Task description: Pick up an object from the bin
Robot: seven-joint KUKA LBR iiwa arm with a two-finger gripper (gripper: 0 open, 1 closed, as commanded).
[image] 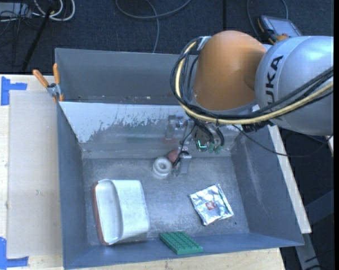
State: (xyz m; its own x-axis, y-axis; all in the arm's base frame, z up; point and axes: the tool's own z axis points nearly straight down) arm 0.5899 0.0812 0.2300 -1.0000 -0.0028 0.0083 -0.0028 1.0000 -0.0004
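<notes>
Hanging low over the back half of the bin (113, 77), near the middle of its width, the end effector (183, 161) is seen just in front of the sloped back wall; how far it is open cannot be told, and nothing can be made out in its hold; its tip is dark and partly masked by the wrist above it. Just beside it, on the view's left, a small white ring (161, 167) lies flat on the grey floor; whether the two touch cannot be told. A small red piece (172, 155) is seen between the ring and the end effector, close against both; its shape is too small to be read. These two things are the nearest to the tip.

Farther out, toward the front right of the floor, a crumpled foil packet (211, 205) with a red mark lies flat, well apart from the tip; at the front left a white tray (124, 210) with rounded corners rests on the floor, a reddish edge showing along its left side; a flat green studded plate (181, 242) lies against the front wall, between tray and packet.

Above the tip the wrist is covered by an orange cover (228, 66), ringed by looped cables (179, 89); the silver arm (304, 77) is carried in from the view's right.
</notes>
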